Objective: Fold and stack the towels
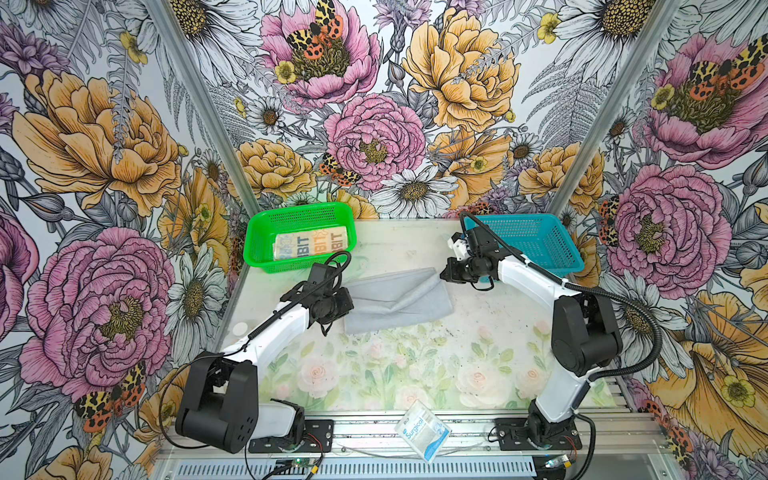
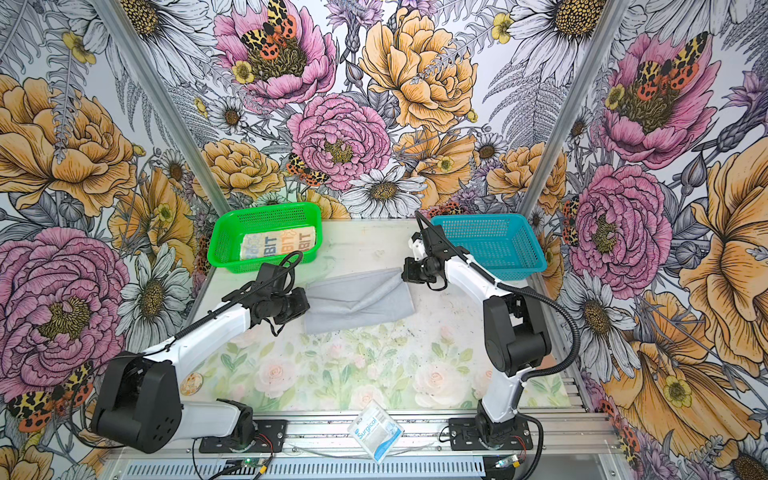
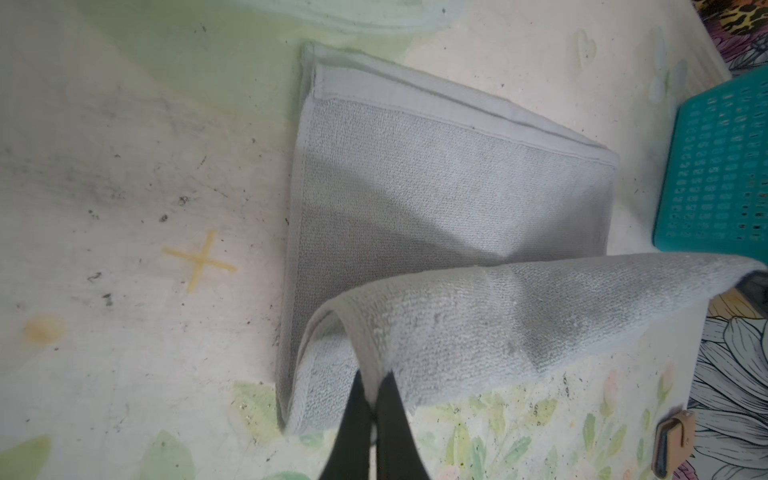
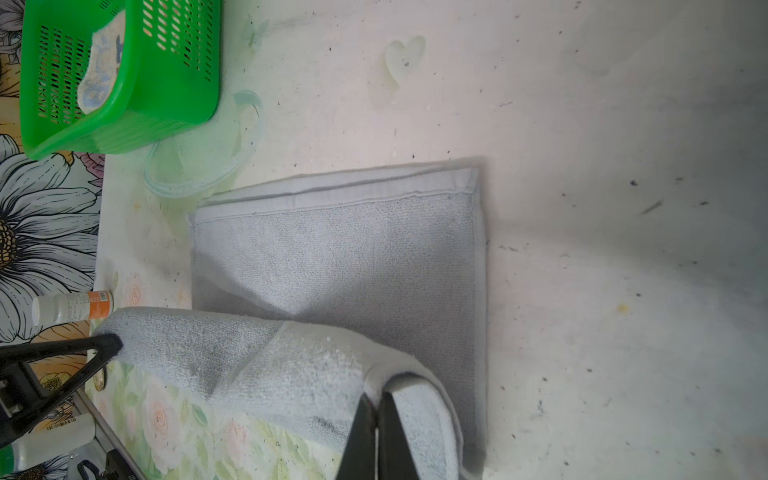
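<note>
Centred on a floral-walled tabletop (image 1: 415, 365), the grey towel (image 1: 395, 303) is pinched mid-fold at two lifted corners by the left gripper (image 3: 374, 380) and right gripper (image 4: 376, 397). Next, that edge likely needs to be carried over to the far hem.

The towel (image 1: 311, 245) in the green basket (image 1: 291, 268) at the far left corner of the counter (image 1: 415, 249) shows the letters "BIT" three times in both top views, with the rest of each word hidden. The white-blue packet (image 1: 422, 430) at the near edge reads "Surgical". Print on the orange label of the bottle (image 4: 75, 307) is too small to read.
</note>
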